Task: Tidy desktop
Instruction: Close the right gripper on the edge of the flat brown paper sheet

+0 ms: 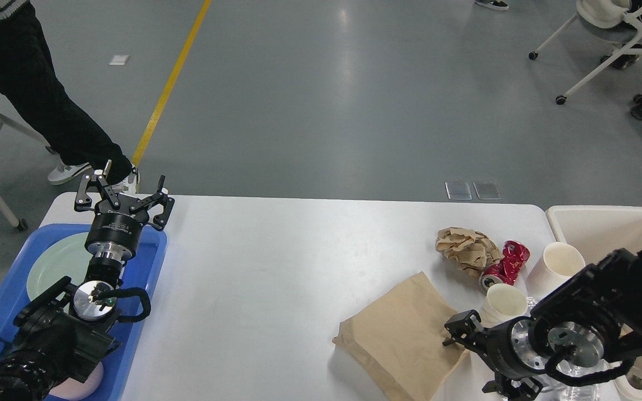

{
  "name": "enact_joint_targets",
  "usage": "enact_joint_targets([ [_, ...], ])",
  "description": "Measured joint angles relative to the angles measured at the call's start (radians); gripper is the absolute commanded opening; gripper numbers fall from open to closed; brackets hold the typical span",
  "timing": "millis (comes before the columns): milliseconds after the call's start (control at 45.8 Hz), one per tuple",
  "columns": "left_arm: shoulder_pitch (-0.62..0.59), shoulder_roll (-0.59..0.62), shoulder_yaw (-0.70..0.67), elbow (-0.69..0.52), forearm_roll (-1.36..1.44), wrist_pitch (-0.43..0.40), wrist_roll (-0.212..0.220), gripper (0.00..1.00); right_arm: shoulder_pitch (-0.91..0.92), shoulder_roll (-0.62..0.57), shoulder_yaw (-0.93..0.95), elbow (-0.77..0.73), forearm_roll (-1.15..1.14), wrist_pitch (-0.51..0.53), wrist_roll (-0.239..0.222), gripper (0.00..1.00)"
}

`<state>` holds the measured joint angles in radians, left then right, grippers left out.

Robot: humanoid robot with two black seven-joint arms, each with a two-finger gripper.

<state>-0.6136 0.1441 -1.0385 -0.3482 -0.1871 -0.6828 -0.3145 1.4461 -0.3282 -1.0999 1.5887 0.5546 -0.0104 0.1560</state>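
The white desktop (276,262) fills the lower half of the view. A flat brown paper bag (399,340) lies at its near right. Behind it lie a crumpled brown paper ball (466,248), a crushed red can (507,260) and two white paper cups (558,264) (504,303). My right gripper (470,356) is open, points down and hovers at the bag's right edge, holding nothing. My left gripper (123,192) is open and empty above the far end of the blue tray (145,267).
A pale green plate (53,264) lies in the blue tray. A cream bin (605,225) stands at the table's right end. Crinkled clear plastic (574,384) shows under my right arm. A person's legs (48,111) are behind the table's far left corner.
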Motion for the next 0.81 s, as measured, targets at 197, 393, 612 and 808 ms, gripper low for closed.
enact_joint_targets([
  [197, 0.0, 0.001, 0.0, 0.0, 0.0, 0.0, 0.0, 0.97, -0.12, -0.02, 0.127, 0.001, -0.008, -0.119, 0.004, 0.25],
  [393, 0.0, 0.001, 0.0, 0.0, 0.0, 0.0, 0.0, 0.97, -0.157, -0.012, 0.216, 0.002, -0.016, -0.235, 0.005, 0.0],
  [612, 0.0, 0.0, 0.0, 0.0, 0.0, 0.0, 0.0, 0.97, -0.143, -0.002, 0.234, 0.013, -0.017, -0.299, 0.008, 0.0],
  [808, 0.0, 0.0, 0.0, 0.0, 0.0, 0.0, 0.0, 0.97, -0.121, -0.003, 0.235, 0.033, -0.018, -0.307, 0.008, 0.0],
])
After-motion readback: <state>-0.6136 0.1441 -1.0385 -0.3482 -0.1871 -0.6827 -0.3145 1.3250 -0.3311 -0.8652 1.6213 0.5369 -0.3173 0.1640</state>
